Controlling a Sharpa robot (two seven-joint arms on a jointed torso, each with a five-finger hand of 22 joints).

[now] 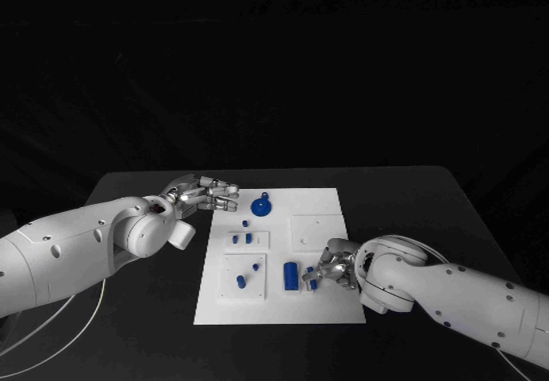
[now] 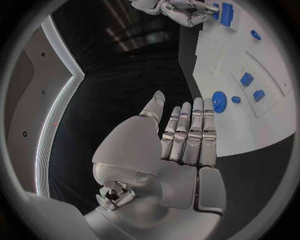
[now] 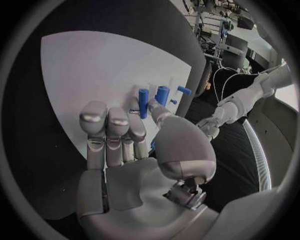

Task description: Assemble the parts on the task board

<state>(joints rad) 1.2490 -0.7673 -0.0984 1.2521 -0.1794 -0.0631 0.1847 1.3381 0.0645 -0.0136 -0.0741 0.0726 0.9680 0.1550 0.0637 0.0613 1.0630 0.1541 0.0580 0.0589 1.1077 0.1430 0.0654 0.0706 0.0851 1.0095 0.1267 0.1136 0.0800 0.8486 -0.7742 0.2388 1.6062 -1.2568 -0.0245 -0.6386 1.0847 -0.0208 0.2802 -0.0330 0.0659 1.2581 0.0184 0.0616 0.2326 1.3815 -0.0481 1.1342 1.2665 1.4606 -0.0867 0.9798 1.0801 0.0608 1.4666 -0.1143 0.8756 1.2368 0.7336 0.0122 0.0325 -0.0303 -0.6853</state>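
The white task board (image 1: 320, 198) lies in the middle of the black table. On it are a round blue part (image 1: 262, 207), two small blue parts (image 1: 245, 224) on a far plate, a third just beyond it, two more (image 1: 241, 281) on a near plate and a blue cylinder (image 1: 290, 275) lying on its side. My left hand (image 1: 204, 193) hovers at the board's far left corner, fingers straight and side by side (image 2: 187, 132), holding nothing. My right hand (image 1: 332, 266) rests over the board's right edge beside the cylinder. A blue sliver (image 3: 153, 145) shows between its thumb and fingers (image 3: 115, 130); whether it is held I cannot tell.
The black table (image 1: 137, 190) runs bare to the left and right of the board. White cables (image 1: 69, 317) trail along the near left. In the left wrist view the board (image 2: 262, 125) carries the round blue part (image 2: 219, 101), with my right hand (image 2: 181, 10) beyond.
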